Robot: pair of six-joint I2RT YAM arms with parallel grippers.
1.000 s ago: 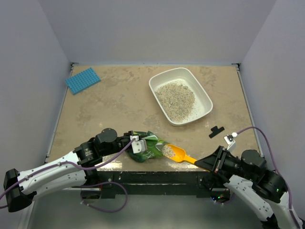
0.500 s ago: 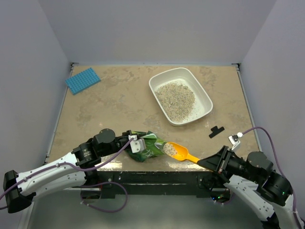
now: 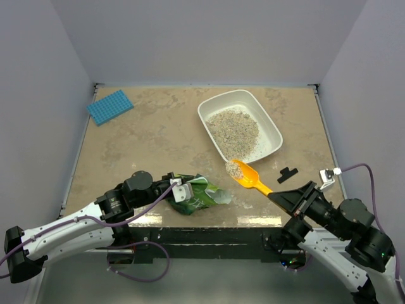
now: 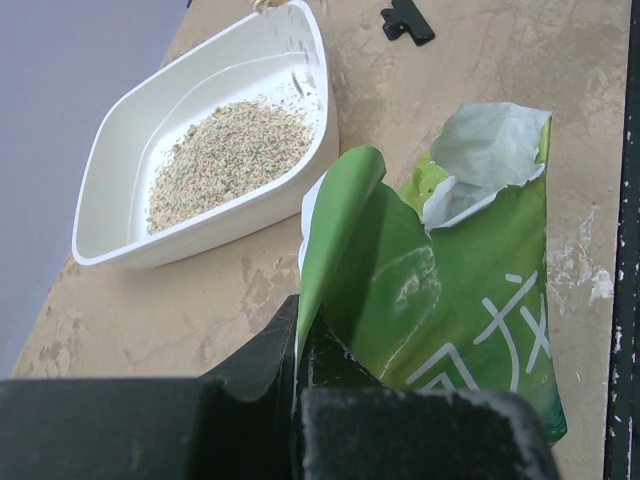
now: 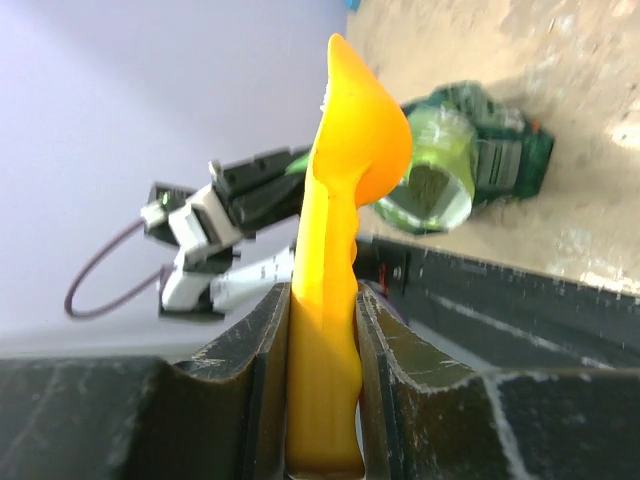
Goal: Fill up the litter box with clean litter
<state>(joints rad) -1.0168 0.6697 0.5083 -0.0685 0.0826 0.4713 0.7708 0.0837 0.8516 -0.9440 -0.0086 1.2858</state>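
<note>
The white litter box (image 3: 273, 134) stands at the back right with a heap of clean litter (image 3: 234, 132) in it; both show in the left wrist view, box (image 4: 120, 220) and litter (image 4: 228, 160). My right gripper (image 3: 277, 197) is shut on the handle of the orange scoop (image 3: 248, 178), whose bowl carries litter and hangs in the air just off the box's near rim. In the right wrist view the scoop (image 5: 345, 200) rises between my fingers. My left gripper (image 3: 179, 190) is shut on the edge of the green pouch bag (image 3: 202, 196), open-mouthed on the table (image 4: 450, 290).
A flat blue gridded mat (image 3: 109, 106) lies at the back left. A small black clip (image 3: 287, 174) lies on the table right of the scoop, also in the left wrist view (image 4: 405, 20). The table's front edge runs just below the bag.
My right gripper has lifted the loaded scoop out of the bag's mouth and carried it up and back toward the litter box. The left gripper and bag have stayed put.
</note>
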